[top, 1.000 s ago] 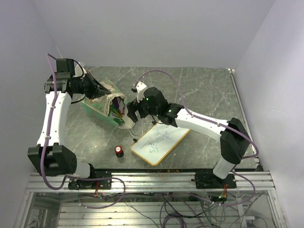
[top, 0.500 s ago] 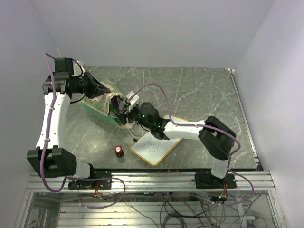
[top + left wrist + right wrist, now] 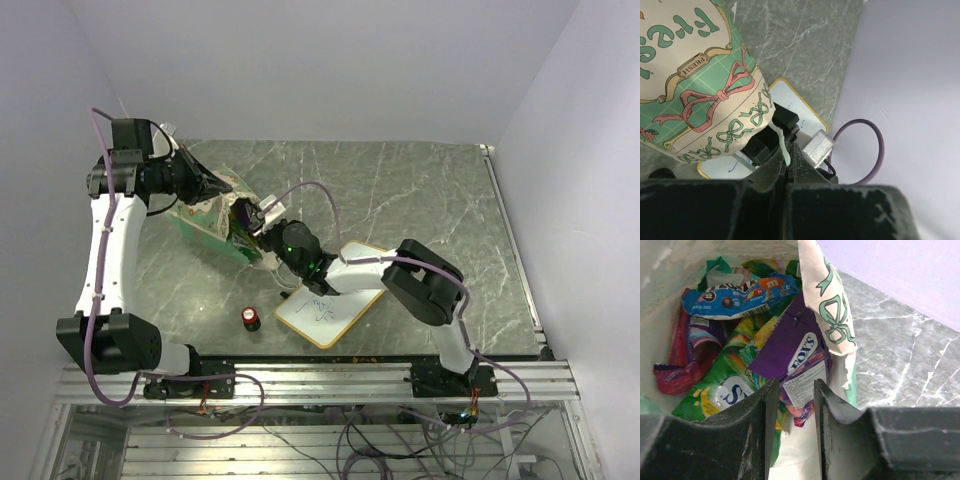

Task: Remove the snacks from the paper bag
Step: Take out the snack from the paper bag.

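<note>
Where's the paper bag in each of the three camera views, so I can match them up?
Top external: paper bag left of centre.
Left wrist: paper bag fills the upper left, printed side showing.
Right wrist: paper bag, its cream inside fills the left, with the bow-printed rim at centre.
Shared landmark: the grey marbled table, in all three.

**Desk:** Top view, centre left: what is the paper bag (image 3: 203,228) hiding?
**Photographer:** Its mouth is swallowing the right gripper (image 3: 794,387) at the tips; the snacks (image 3: 740,335) are showing too small to sort.
**Desk:** Left wrist view?
**Photographer:** The bag is running off the upper left edge and covering one edge of the whiteboard (image 3: 790,97), its scribbles showing too small to read.
</note>
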You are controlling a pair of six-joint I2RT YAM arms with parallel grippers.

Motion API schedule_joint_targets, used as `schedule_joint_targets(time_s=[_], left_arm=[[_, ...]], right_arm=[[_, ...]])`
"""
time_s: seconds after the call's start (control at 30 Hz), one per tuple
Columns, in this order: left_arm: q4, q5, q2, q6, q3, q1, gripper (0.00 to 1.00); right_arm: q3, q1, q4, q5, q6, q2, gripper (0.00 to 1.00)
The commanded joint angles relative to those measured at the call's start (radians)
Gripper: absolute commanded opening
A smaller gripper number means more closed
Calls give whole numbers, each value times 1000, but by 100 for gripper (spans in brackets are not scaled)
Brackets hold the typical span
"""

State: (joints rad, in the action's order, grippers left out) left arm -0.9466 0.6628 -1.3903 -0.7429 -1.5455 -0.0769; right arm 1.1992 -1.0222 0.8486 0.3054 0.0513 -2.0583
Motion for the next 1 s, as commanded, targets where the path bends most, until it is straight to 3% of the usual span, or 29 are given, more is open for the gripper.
schedule_joint_targets(time_s=[0.0, 0.37, 0.63, 0.73, 0.87, 0.97], left_arm=[[41, 46, -2, -23, -35, -7, 7], [53, 68, -34, -24, -50, -6, 7], [26, 68, -47, -8, -71, -8, 7], [20, 67, -56, -3, -78, -7, 7], [21, 69, -69, 1, -95, -8, 7], [50, 74, -72, -13, -88, -8, 7]], right_arm=[[48, 8, 53, 27, 32, -48, 35], [100, 13, 90, 19, 38, -113, 46], [218, 23, 97, 62, 72, -213, 41], [252, 21, 70, 48, 70, -233, 32], [228, 20, 37, 21, 52, -195, 2], [157, 18, 50, -24, 58, -136, 0]])
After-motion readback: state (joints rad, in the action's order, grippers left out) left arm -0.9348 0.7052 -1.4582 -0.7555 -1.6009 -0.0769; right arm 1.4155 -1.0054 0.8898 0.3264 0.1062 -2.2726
